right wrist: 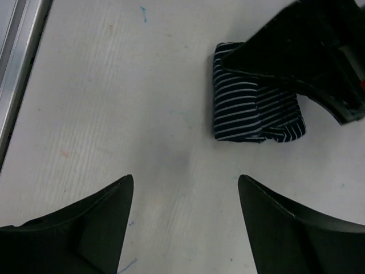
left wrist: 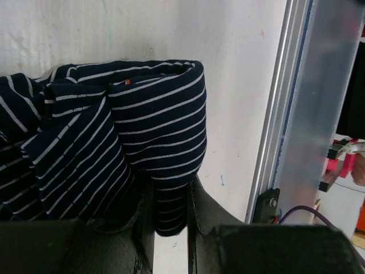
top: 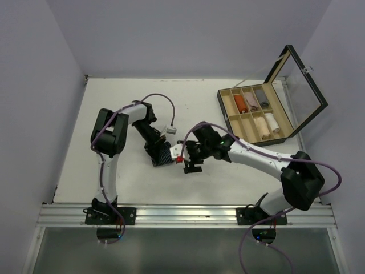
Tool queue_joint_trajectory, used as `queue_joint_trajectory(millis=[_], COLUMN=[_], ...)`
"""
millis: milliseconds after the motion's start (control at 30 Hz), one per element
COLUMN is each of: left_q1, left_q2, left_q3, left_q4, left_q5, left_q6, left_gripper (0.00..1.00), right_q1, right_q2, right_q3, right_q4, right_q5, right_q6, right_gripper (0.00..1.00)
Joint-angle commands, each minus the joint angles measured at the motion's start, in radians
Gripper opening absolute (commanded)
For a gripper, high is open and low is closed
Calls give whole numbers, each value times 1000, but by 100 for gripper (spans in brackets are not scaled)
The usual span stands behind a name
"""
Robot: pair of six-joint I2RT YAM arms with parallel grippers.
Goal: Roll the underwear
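The navy underwear with thin pale stripes (left wrist: 142, 125) lies bunched into a thick fold on the white table, near its middle (top: 164, 156). My left gripper (left wrist: 171, 191) is shut on a narrow fold of this cloth, pinched between its dark fingers (left wrist: 208, 208). In the right wrist view the same underwear (right wrist: 245, 114) lies beyond my right gripper (right wrist: 185, 180), partly covered by the black left gripper (right wrist: 308, 63). My right gripper (top: 191, 165) stands wide open just right of the cloth, a little apart from it, with only bare table between its fingers.
A compartmented wooden box (top: 228, 117) with its glass lid (top: 302, 85) raised stands at the back right and holds several rolled cloths. An aluminium rail (top: 182, 214) runs along the near table edge. Purple cables loop over both arms.
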Motion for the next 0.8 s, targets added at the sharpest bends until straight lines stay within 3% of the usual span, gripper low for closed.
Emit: queue_joint_trajectory(millis=[0, 67, 267, 633, 767], left_q1=[-7, -7, -8, -7, -7], left_q2=[102, 91, 70, 50, 33], left_q3=[-26, -41, -73, -84, -99], left_q4=[93, 102, 129, 168, 195], left_q5=[-190, -196, -199, -197, -199], left_q6=[39, 33, 18, -4, -18], left_gripper=[9, 9, 11, 17, 21], right_q1=[96, 128, 145, 152, 153], right_q2=[26, 104, 234, 348, 393], right_q3=[-57, -51, -54, -48, -4], right_q4=[280, 339, 545, 473, 360], right_q5=[40, 43, 49, -29, -32], right_q6=[-77, -67, -73, -150, -169], right_gripper=[77, 71, 66, 55, 50])
